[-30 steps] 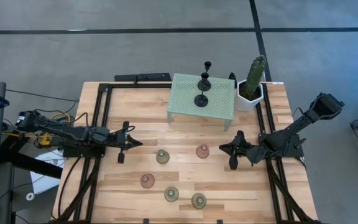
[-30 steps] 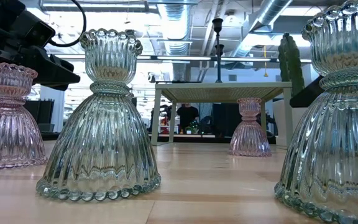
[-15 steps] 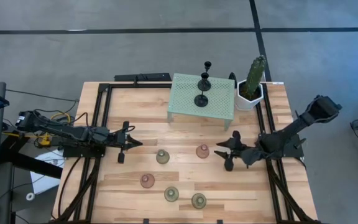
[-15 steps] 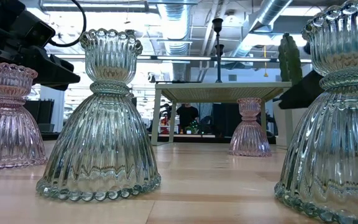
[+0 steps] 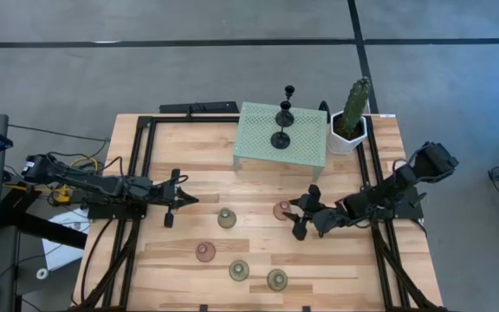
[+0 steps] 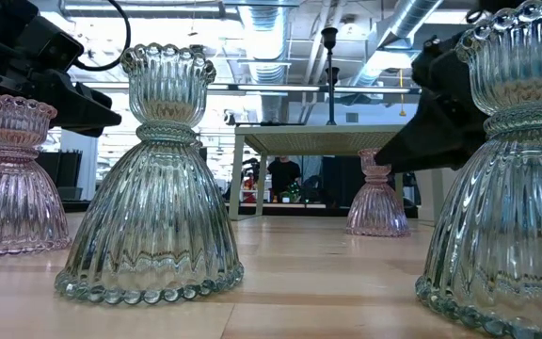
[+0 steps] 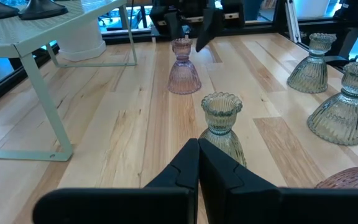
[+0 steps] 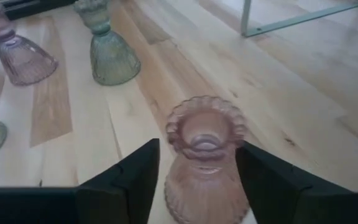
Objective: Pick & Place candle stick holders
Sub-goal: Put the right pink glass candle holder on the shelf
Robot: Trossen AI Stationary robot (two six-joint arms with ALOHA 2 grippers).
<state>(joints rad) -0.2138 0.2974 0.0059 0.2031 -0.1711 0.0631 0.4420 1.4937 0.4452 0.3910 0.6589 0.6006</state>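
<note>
Right gripper – fingers spread wide – straddles the pink candle holder at table centre, not gripping – left gripper shut at nine o'clock

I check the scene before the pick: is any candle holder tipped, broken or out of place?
Nothing stands out. The glass holders on the table stand upright, also the pink holder between the open right gripper's fingers.

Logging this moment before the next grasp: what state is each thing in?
Right claw: open, fingers either side of pink holder, not closed.
Left claw: shut, empty, waiting at table's left.
Other pink holder: upright on table.
Three green holders: upright on table.
Two black holders: upright on mint stand.
</note>
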